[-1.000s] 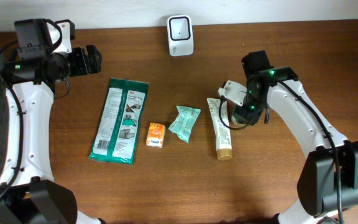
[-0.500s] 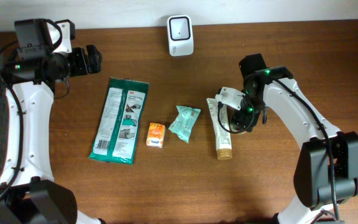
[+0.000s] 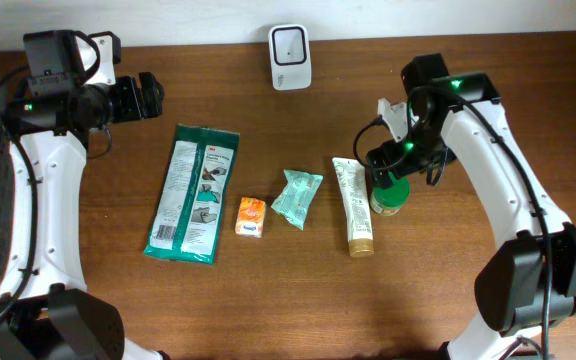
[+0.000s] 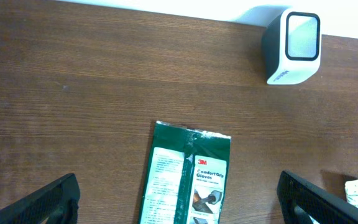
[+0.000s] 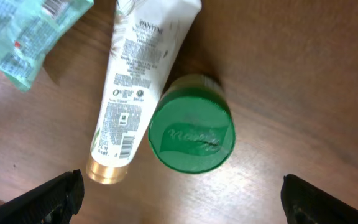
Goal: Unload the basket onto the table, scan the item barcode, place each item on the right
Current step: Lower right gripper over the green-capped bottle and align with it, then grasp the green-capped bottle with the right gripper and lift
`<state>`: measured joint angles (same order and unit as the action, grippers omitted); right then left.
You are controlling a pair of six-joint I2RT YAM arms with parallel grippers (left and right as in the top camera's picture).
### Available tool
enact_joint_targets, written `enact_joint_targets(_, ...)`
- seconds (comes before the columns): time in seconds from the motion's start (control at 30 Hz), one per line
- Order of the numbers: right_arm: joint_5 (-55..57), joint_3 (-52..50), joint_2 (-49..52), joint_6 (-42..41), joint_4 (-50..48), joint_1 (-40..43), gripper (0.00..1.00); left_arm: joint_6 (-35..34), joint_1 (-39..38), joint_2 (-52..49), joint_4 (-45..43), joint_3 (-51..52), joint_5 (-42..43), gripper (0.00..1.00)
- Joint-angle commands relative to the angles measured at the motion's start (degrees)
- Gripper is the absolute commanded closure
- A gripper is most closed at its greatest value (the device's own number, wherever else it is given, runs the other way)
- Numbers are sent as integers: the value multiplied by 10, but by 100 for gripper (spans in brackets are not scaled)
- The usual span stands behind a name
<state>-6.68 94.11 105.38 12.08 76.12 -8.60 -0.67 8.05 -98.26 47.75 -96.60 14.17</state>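
Green-capped jar stands just beside the white tube beneath my released right end effector; left end effector, likewise released, above the gloves pack.

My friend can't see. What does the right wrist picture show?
A jar with a green lid stands on a wooden table, seen from above, right beside a white tube with a gold cap. A teal packet peeks in at the top left; the right gripper is open.
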Motion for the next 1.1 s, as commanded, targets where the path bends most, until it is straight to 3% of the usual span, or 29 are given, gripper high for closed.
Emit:
enact_joint_targets(0.0,-5,-49,1,-119,-26,0,0,2,0,6,-1,-12,6,1)
enact_joint_targets(0.2,-4,-103,1,-366,-93,-1,11,2,0,6,-1,-12,6,1)
enact_joint_targets(0.37,-1,-115,1,-469,-140,-1,12,2,0,6,-1,-12,6,1)
enact_joint_targets(0.67,55,-144,1,-520,-160,-1,7,2,0,6,-1,-12,6,1)
enact_joint_targets(0.97,61,-151,1,-520,-169,-1,32,2,0,6,-1,-12,6,1)
enact_joint_targets(1.07,61,-152,1,-520,-169,-1,34,2,0,6,-1,-12,6,1)
